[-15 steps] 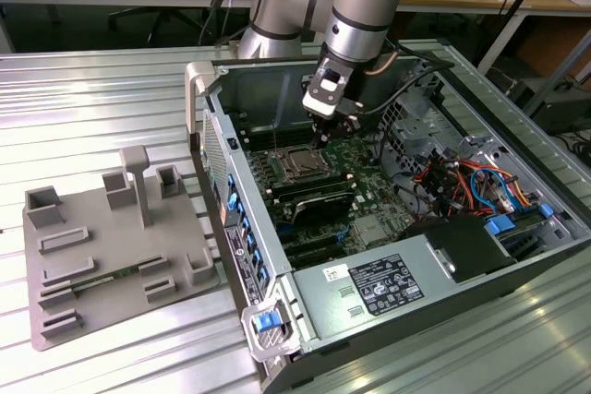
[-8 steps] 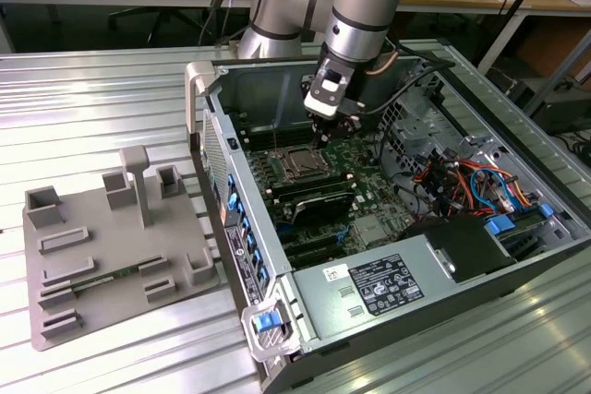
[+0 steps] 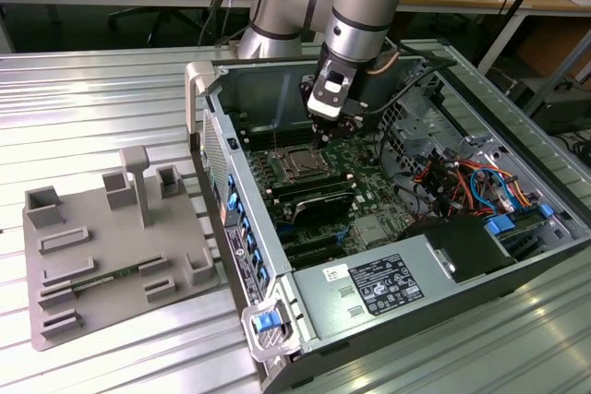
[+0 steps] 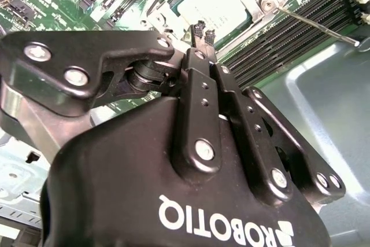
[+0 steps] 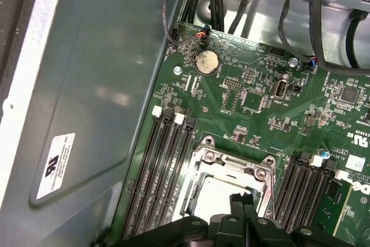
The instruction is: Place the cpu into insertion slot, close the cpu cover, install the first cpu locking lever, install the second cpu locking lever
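Gripper [image 3: 323, 134] sits at the centre of the exterior frame, inside the open computer case [image 3: 263, 89], just above the insertion slot [image 3: 300, 166]. Its fingers are pressed together, with nothing seen between them.

Progress, as judged:
- **Done:** the cpu [image 4: 217, 4] lies flat in the slot. Its silvery top shows through the window of the cpu cover [image 5: 231, 166], which looks folded down over it, so the first two steps look done.
- **Left:** both levers look still to do.

Second wrist view adds a thin silver lever rod [image 4: 317, 25] running out over the memory slots [image 4: 272, 50], seemingly unlatched. Can't tell about the other lever.

First wrist view adds the board beyond the slot, with a coin cell [image 5: 207, 62] and cables.

Exterior view gives the grey fixture tray [image 3: 102, 256] at the frame's left, well apart from the slot.
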